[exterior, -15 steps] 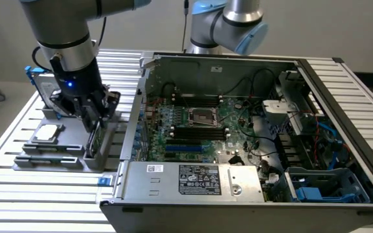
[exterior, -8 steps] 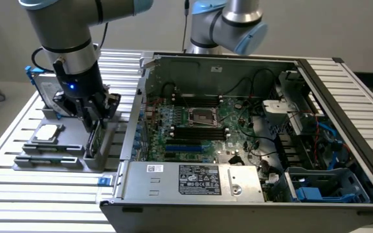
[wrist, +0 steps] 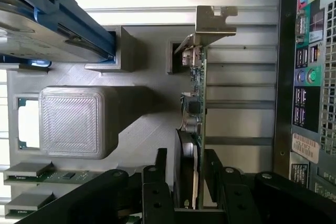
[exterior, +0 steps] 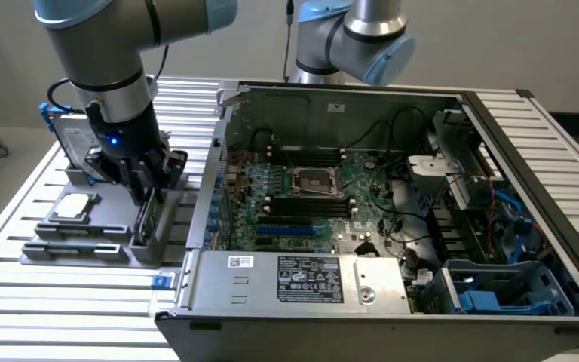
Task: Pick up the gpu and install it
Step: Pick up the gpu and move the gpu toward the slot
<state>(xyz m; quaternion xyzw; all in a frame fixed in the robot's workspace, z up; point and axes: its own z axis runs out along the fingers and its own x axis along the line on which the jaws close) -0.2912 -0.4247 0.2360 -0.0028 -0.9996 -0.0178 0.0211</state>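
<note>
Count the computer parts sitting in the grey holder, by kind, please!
graphics card: 1
hard drive: 1
square chip: 1
memory sticks: 2
Total: 5

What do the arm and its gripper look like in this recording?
The arm is a silver-grey tube with light-blue joint caps. Its wrist section is black, with a small blue light glowing on it, and a thin black cable loops beside it. The gripper is black, with blocky, bolted fingers.
</note>
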